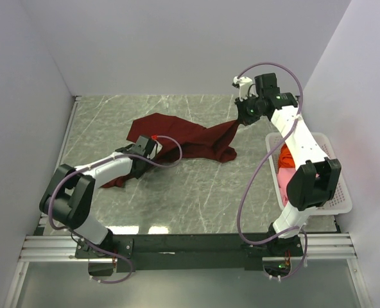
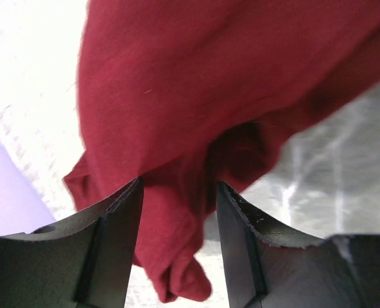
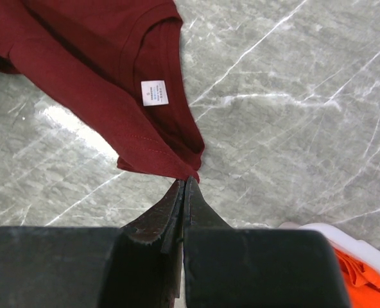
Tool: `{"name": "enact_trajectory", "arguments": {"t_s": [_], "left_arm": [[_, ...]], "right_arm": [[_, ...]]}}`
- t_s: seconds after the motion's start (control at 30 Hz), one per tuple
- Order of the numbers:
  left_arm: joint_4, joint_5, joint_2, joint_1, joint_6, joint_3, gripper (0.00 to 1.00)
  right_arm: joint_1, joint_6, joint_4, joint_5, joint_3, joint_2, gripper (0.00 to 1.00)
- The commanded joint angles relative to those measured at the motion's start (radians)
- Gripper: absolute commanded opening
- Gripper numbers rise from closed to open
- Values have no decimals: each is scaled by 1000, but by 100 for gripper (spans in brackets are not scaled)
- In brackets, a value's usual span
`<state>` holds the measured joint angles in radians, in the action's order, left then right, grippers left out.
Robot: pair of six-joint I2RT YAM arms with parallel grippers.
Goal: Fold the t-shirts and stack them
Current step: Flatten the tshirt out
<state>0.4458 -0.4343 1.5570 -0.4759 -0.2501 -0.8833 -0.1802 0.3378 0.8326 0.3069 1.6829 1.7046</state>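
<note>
Overhead: maroon t-shirt [image 1: 183,138] on table [image 1: 196,199], drawn out between both arms, probably to spread flat; orange t-shirt [image 1: 285,156] and pink t-shirt [image 1: 283,181] wait in basket [image 1: 341,200].
Left wrist: left gripper [image 2: 179,186] half-apart around bunched maroon cloth, grip uncertain.
Right wrist: right gripper [image 3: 185,183] pinched tight on an edge near the collar label [image 3: 154,92].

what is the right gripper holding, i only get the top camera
observer: the right gripper is shut on an edge of the red shirt, close to the collar
operator: which way is the collar
observer: its inside faces the wrist camera, the white label shows there
operator: and the left one
observer: the left gripper is parted with a bunch of the red shirt in the gap, can't tell if it's pinched
</note>
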Motion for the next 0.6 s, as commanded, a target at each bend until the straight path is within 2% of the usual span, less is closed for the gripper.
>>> {"name": "enact_trajectory", "arguments": {"t_s": [0.0, 0.27, 0.57], "left_arm": [[-87, -122, -34, -3, -20, 21, 55], [-90, -132, -121, 13, -49, 30, 53], [-87, -51, -92, 97, -92, 33, 50]], "right_arm": [[16, -5, -12, -11, 47, 3, 0], [21, -16, -12, -11, 57, 1, 0], [22, -29, -10, -14, 78, 7, 0]]}}
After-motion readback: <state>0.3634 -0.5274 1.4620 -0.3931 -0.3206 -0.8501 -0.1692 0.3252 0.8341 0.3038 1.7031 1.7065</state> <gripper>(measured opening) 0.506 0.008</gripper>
